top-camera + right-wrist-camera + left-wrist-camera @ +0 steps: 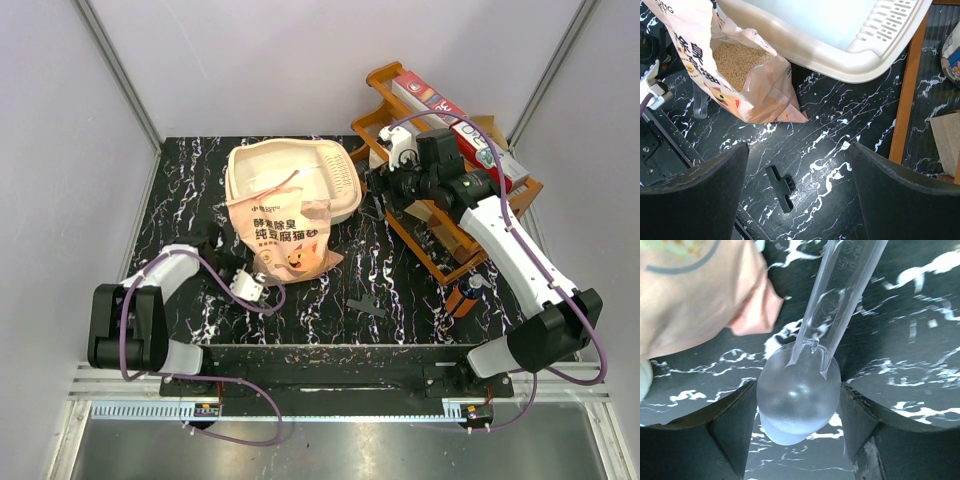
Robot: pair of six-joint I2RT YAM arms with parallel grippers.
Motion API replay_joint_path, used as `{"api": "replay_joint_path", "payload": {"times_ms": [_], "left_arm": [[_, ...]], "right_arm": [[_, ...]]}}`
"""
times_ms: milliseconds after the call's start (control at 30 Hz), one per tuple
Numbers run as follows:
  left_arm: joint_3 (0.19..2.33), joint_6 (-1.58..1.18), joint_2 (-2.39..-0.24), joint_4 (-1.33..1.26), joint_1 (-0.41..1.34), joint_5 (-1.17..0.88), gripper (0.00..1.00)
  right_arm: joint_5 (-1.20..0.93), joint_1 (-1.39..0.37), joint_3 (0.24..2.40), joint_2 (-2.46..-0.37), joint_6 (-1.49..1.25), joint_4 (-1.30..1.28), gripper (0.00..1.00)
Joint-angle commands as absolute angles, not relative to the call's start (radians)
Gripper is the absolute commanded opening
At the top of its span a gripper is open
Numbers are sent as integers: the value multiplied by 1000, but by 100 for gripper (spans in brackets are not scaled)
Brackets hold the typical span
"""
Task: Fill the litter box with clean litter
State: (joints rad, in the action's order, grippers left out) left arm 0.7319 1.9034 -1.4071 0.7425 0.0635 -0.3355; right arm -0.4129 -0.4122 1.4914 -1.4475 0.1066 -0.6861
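Scoop (799, 400), clear plastic: bowl between left gripper (799, 440) fingers, handle running away from them. Fingers part open, contact unclear. Right gripper (800, 200) wide open, empty; black clip (781, 187) below between fingers. Litter (735, 62) beyond, leftward, in open bag (765, 100); box (840, 60) past it, no litter showing. Litter likely loose, light, unpinchable: lift by scoop. Slick round bowl may slip; handle safer.

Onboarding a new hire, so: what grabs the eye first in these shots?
The open pink-orange bag stands against the cream litter box mid-table, tan litter showing in its mouth; the box looks unfilled. Left of the bag, the left gripper straddles a clear plastic scoop lying on the black marbled table.
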Motion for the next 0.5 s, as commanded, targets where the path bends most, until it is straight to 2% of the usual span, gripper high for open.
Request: {"api": "replay_joint_path", "payload": {"times_ms": [0, 133, 267, 367, 400, 467], "left_arm": [[689, 1798, -1323, 889, 69, -397, 30], [703, 1729, -1127, 1055, 71, -491, 26], [827, 1583, -991, 1205, 86, -668, 20], [981, 1343, -965, 1192, 109, -809, 17], [1023, 1165, -971, 1166, 118, -840, 17], [1132, 963, -1002, 1044, 141, -921, 18]], "right_arm": [[-440, -407, 1506, -1410, 136, -689, 87], [-446, -407, 1529, -1407, 167, -713, 87], [-501, -405, 1603, -1422, 166, -729, 88], [-567, -405, 1653, -1430, 149, -730, 88], [-615, -405, 1666, -1434, 144, -730, 88], [-676, -403, 1701, -1431, 137, -721, 90]]}}
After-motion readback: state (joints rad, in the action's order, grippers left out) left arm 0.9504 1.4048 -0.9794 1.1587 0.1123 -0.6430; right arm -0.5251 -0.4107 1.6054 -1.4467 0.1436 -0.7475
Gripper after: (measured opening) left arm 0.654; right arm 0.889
